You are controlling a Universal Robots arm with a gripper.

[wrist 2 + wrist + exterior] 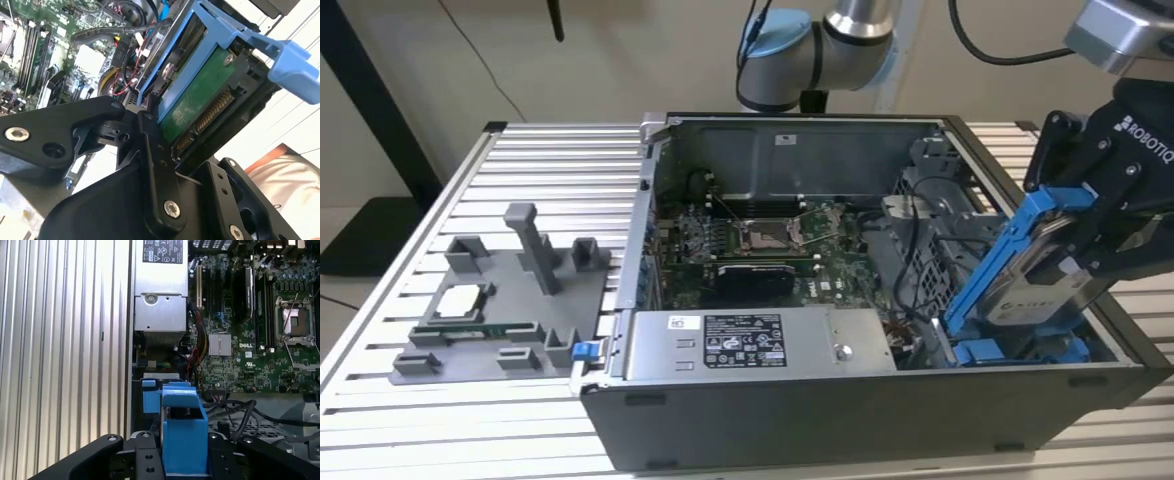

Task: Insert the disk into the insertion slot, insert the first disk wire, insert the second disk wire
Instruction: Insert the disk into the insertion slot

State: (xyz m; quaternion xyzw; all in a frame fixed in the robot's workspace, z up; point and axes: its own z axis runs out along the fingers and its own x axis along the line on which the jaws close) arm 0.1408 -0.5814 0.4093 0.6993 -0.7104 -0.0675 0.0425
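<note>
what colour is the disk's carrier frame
The carrier frame is bright blue, clearest in the exterior view.

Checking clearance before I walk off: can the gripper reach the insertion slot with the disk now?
Probably yes: the gripper holds the disk tilted over the insertion slot, nothing visibly between them.

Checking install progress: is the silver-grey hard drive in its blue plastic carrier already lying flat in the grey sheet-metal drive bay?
No: in the exterior view the hard drive stands steeply tilted, held by the black gripper.

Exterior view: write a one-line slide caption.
Gripper holds the blue-framed disk tilted, lower end at the slot inside the open computer case.
</note>
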